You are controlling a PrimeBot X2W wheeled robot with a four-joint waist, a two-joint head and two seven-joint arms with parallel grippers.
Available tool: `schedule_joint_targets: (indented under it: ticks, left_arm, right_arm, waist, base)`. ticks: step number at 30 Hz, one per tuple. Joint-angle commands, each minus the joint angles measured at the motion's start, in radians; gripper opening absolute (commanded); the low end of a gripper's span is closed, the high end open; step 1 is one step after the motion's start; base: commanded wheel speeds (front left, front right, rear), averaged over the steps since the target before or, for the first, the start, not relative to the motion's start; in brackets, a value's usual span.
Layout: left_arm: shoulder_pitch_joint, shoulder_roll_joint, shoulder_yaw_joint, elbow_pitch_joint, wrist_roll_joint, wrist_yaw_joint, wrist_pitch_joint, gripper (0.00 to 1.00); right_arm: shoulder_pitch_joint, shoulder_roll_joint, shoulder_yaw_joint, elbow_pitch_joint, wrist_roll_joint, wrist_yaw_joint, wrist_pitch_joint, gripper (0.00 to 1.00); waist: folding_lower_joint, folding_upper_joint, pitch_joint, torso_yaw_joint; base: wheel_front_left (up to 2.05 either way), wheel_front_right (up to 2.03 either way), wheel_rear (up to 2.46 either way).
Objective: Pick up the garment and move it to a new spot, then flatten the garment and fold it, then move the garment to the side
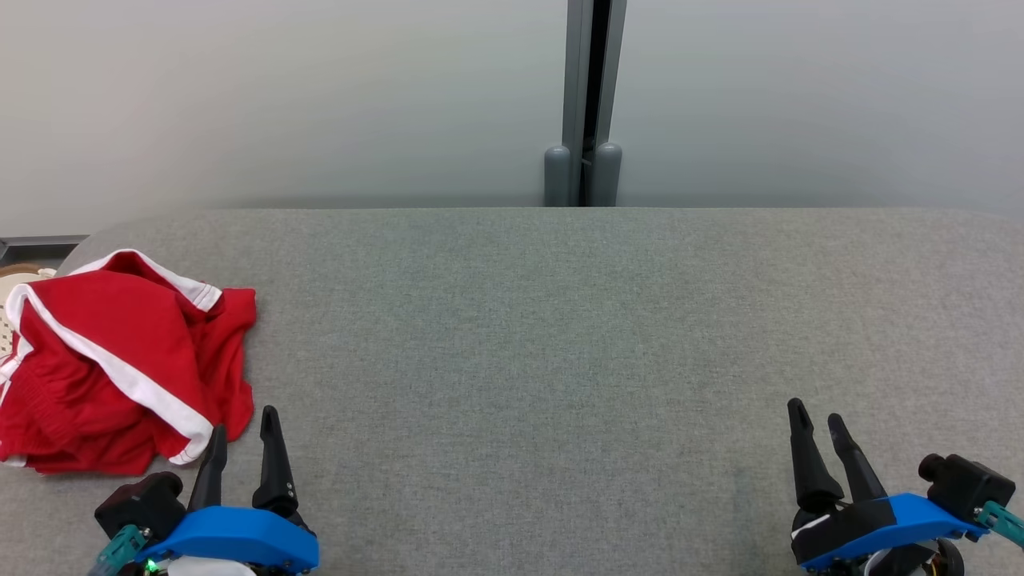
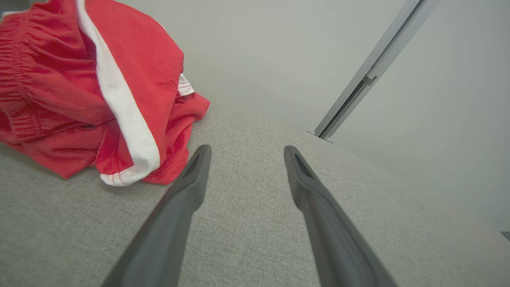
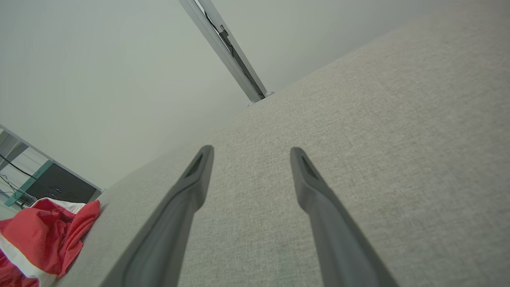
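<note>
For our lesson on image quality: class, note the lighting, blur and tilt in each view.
Head view: soft even light, no glare, only faint shadow under the garment on the table. Left wrist view: the left gripper looms large and soft; the post slants. Right wrist view: right gripper soft, table weave crisp.

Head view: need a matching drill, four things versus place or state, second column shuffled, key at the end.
1. garment
2. left gripper
3. right gripper
4. grey post

a. open, lower right, over bare table
b. crumpled, at the table's left end
c. upright, behind the table's far edge
d. open, next to the garment

Pairs: 1-b, 2-d, 3-a, 4-c
</note>
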Motion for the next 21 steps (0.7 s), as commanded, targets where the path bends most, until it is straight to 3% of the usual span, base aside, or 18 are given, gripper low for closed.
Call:
schedule_joint_targets:
  ticks: [1,21]
  left_arm:
    - [-0.004,0.009,-0.001,-0.008,0.025,0.004,-0.01,1.0]
    - [0.012,0.017,-0.029,0.026,0.224,0.022,-0.059,1.0]
  right_arm:
    - [-0.003,-0.005,0.001,-0.005,-0.024,0.002,-0.011,1.0]
    - [0.017,-0.006,0.011,0.026,-0.232,0.002,-0.059,1.0]
  waist:
    - [0.0,0.0,0.0,-0.001]
    - [0.0,0.0,0.003,-0.002]
  base:
    - [0.0,0.0,0.0]
    - [0.0,0.0,0.0]
